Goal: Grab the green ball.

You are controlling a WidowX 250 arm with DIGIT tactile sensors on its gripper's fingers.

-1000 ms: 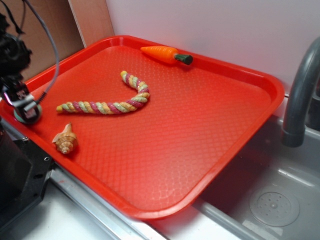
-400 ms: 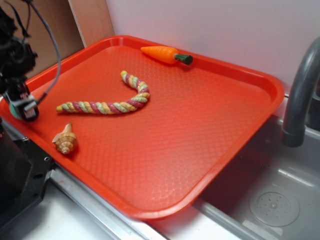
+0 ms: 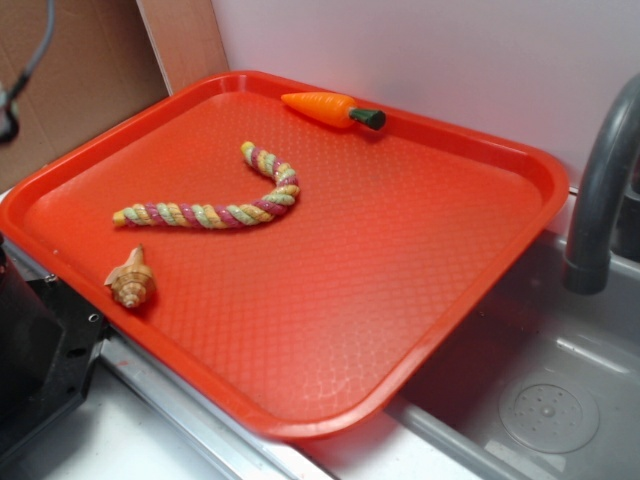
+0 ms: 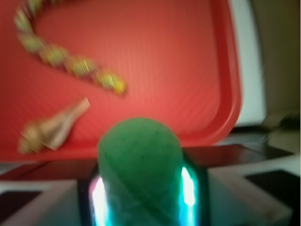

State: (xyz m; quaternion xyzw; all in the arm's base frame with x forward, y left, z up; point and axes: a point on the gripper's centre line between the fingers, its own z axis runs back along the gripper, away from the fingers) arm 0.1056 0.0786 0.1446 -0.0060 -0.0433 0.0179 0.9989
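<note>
Tool is lifting out of the exterior view; a second ago it sat at the tray's left edge. Wrist view: tool (image 4: 141,188) is pinching the green ball (image 4: 139,165), above the tray (image 4: 233,94) edge. Grab looks done.

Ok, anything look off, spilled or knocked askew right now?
Nothing stands out. The green ball sits held in the end effector, above the near rim of the red tray. The rope toy, seashell and toy carrot lie intact on the tray.
</note>
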